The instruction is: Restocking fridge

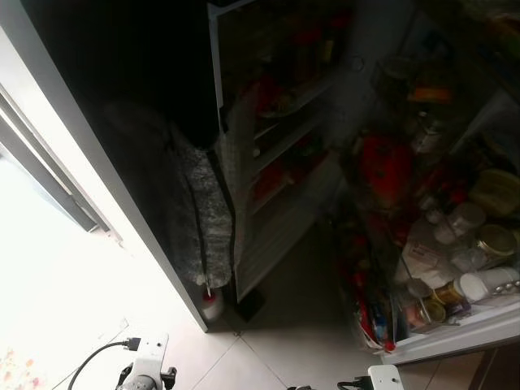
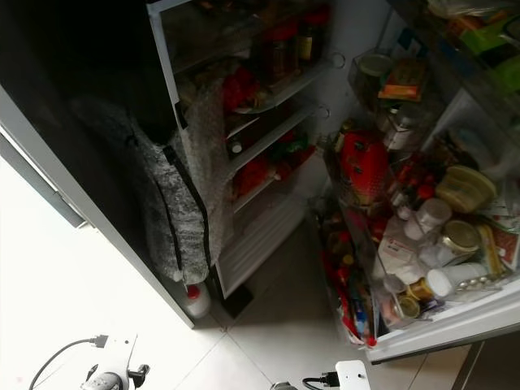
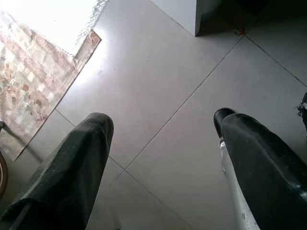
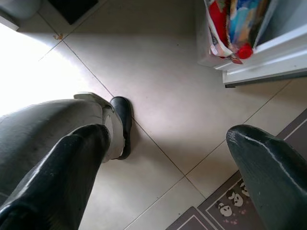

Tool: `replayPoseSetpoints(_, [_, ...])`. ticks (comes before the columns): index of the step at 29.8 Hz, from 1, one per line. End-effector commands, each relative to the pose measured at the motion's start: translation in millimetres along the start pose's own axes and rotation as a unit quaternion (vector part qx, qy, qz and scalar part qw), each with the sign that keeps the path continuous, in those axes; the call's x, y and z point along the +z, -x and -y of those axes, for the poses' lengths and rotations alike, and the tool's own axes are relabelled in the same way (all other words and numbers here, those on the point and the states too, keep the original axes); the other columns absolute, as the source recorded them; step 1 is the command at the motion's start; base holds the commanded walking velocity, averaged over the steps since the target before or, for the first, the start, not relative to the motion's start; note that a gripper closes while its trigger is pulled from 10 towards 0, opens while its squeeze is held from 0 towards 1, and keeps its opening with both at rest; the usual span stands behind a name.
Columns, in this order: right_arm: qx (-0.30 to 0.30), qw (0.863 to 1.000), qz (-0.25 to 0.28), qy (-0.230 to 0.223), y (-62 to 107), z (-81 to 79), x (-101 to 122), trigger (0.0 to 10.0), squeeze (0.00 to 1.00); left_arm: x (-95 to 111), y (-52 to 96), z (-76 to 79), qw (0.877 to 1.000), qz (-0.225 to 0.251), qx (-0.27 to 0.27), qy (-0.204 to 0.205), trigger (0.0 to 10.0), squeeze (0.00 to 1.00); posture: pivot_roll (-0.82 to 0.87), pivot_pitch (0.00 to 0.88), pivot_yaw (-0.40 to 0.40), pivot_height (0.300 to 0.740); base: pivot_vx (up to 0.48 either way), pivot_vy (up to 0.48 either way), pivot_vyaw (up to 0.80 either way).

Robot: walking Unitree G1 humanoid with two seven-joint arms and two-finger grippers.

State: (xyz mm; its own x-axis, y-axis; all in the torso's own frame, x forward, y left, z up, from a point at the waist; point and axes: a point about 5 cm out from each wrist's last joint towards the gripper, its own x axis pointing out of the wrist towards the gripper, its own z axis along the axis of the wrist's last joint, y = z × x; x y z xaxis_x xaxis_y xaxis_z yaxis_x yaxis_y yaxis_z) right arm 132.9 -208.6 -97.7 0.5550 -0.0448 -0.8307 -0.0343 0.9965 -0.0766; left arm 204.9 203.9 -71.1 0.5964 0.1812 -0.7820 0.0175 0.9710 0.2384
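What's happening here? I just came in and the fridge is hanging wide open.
The robot stands facing the open fridge, whose shelves and door racks are already crowded with jars, bottles and red packets. Nothing is being handled at this moment: the left gripper and right gripper both hang open over the tiled floor, holding nothing. A silvery foil-like bag hangs beside the fridge. No item to restock is in hand yet.

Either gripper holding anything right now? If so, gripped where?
Nothing held. Left gripper and right gripper both hang open over the floor tiles, nothing between the fingers.
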Motion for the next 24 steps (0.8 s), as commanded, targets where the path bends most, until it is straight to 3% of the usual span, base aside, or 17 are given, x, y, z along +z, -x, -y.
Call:
replayPoseSetpoints(1, [-0.002, 1.0, -0.017, -0.007, 3.0, -0.2, -11.3, 10.0, 0.0, -7.8, 0.9, 0.4, 1.0, -0.017, 0.001, 0.0, 10.0, 0.0, -0.22, 0.154, 0.002, 0.74, 0.0, 0.349, -0.75])
replayPoseSetpoints(5, [-0.002, 1.0, -0.017, -0.007, 2.9, -0.2, -11.2, 10.0, 0.0, -15.7, 2.1, -6.8, 1.0, -0.02, 0.005, -0.001, 10.0, 0.0, -0.22, 0.153, 0.003, 0.74, 0.0, 0.414, -0.75])
replayPoseSetpoints(12, [-0.002, 1.0, -0.016, -0.008, 2.8, -0.2, -10.8, 10.0, 0.0, -17.3, 2.6, -11.0, 1.0, -0.016, 0.009, -0.007, 10.0, 0.0, -0.22, 0.153, 0.003, 0.74, 0.0, 0.0, -0.75])
replayPoseSetpoints(18, [-0.005, 1.0, -0.009, 0.004, 2.7, 0.3, -9.1, 10.0, 0.0, -16.2, 2.4, -11.2, 1.0, -0.013, 0.012, -0.008, 10.0, 0.0, -0.22, 0.154, 0.003, 0.74, 0.0, 0.0, 0.0])
replayPoseSetpoints(24, [-0.051, 0.998, 0.005, -0.03, 3.8, 4.0, -9.2, 10.0, 0.0, -17.8, 2.6, -10.1, 1.0, -0.019, 0.011, -0.013, 10.0, 0.0, -0.23, 0.155, 0.005, 0.74, 0.0, 0.0, 0.0])
